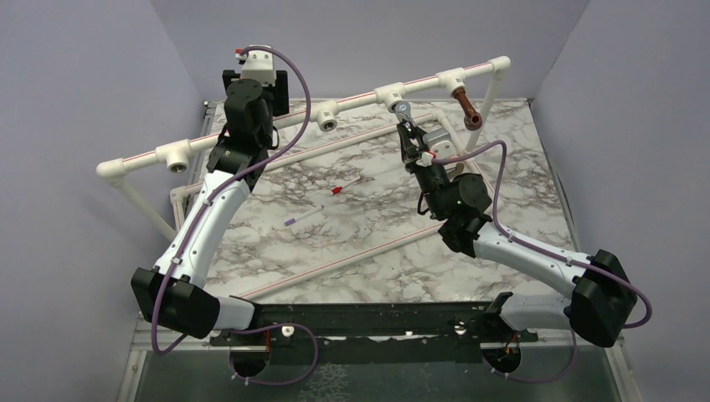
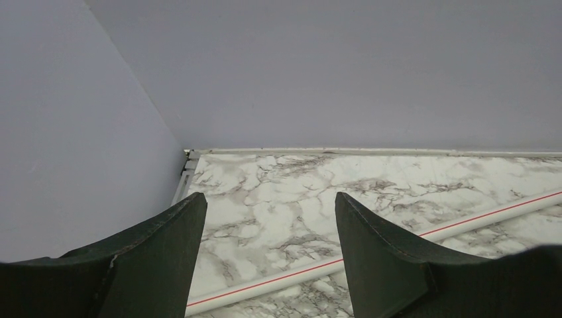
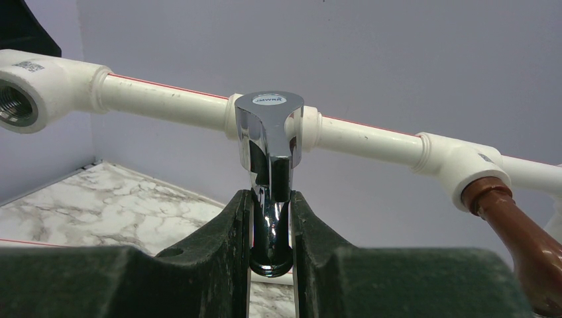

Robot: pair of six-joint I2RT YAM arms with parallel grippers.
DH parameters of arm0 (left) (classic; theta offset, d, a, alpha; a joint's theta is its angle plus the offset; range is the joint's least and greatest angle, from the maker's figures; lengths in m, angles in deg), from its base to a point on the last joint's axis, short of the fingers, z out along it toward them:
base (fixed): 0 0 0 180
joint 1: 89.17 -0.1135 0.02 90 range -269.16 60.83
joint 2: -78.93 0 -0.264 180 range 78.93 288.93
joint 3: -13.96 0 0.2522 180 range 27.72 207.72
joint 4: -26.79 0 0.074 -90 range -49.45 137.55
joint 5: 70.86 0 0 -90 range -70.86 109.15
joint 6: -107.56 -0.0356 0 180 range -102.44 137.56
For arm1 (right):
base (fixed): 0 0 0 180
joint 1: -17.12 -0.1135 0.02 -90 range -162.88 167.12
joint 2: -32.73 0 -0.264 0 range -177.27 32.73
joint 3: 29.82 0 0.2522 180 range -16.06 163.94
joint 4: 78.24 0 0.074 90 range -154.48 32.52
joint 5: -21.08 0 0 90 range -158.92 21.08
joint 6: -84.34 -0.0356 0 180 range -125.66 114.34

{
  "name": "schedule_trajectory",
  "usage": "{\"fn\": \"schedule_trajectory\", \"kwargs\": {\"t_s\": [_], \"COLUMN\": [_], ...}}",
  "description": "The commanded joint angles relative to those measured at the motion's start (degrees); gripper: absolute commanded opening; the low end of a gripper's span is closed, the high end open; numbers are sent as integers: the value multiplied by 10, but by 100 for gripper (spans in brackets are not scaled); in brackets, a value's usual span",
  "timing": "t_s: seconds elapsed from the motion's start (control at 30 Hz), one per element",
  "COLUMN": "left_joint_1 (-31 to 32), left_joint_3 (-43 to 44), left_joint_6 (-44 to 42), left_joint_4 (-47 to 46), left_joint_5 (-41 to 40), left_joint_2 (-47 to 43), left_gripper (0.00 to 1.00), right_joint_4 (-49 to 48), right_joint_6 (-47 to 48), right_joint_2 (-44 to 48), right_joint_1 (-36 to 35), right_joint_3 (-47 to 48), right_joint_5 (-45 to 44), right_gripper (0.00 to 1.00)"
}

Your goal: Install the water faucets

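**Top view.** A marble table (image 1: pixel 368 243) carries a white pipe (image 1: pixel 360 99) frame along its far edge. The chrome faucet (image 1: pixel 403 108) sits at a socket near the middle of that edge. The right gripper (image 1: pixel 409 130) grips it from the near side. The brown faucet (image 1: pixel 465 110) hangs from the next socket toward the far right corner, apart from both grippers. The left arm (image 1: pixel 209 218) reaches up toward the far left corner. A red-tipped stick (image 1: pixel 339 190) and a purple-tipped stick (image 1: pixel 295 221) lie mid-table.

**Left wrist view.** The left gripper (image 2: pixel 270 196) has its fingers well apart with nothing between them, and it faces the table's far left corner. A red-striped length of pipe lies on the marble beyond.

**Right wrist view.** The right fingers are clamped on the chrome faucet's lower body. Its head stands against the pipe fitting; whether the thread is engaged cannot be told. The brown faucet is seated in the fitting to the right. An empty threaded socket (image 3: pixel 16 99) shows at far left.
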State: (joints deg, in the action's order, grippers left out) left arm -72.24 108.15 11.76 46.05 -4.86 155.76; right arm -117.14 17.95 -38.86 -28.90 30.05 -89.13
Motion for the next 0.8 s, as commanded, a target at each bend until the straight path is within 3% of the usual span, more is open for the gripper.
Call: {"fn": "schedule_trajectory", "kwargs": {"t_s": [0.0, 0.77], "left_joint_1": [-8, -14], "left_joint_3": [-10, -8], "left_joint_6": [2, 6], "left_joint_4": [35, 38], "left_joint_5": [12, 19], "left_joint_2": [0, 2], "left_gripper": [73, 73], "right_joint_4": [-34, -11], "right_joint_6": [4, 10], "right_joint_2": [-2, 6], "right_joint_1": [4, 3], "right_joint_3": [23, 31], "right_joint_5": [13, 11], "right_gripper": [1, 1]}}
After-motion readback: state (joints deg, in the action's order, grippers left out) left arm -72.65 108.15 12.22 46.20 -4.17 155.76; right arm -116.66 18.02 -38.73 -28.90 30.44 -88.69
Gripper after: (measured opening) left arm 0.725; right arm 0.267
